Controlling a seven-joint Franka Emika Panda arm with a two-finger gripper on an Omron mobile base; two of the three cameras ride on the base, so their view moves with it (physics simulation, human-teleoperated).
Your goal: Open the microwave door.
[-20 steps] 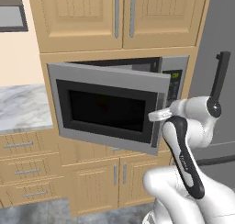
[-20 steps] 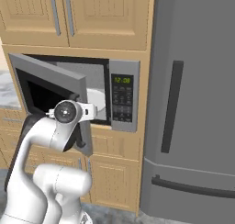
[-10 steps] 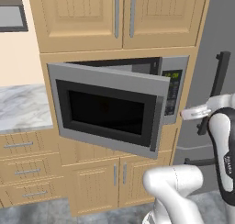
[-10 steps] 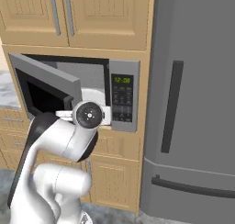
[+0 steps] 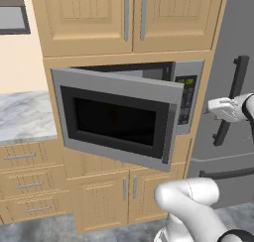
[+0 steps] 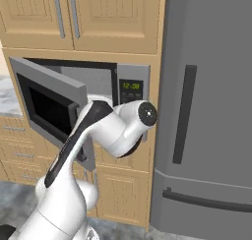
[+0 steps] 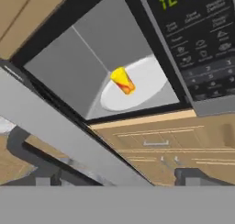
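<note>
Microwave door [image 5: 119,118] swung partly open, handle [image 5: 171,132] at right edge; gripper [image 7: 117,181] apparently open, holding nothing.

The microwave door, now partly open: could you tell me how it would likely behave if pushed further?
The microwave door looks like a rigid steel-framed panel, so it should swing stiffly about its left edge rather than flex. Its glass window probably adds weight and suggests pushing on the frame.

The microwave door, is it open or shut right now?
Open, partway. The microwave door swings out from its left-side hinge, leaving a gap at the keypad side, and the hand view looks past it to a white turntable carrying a yellow cup.
</note>
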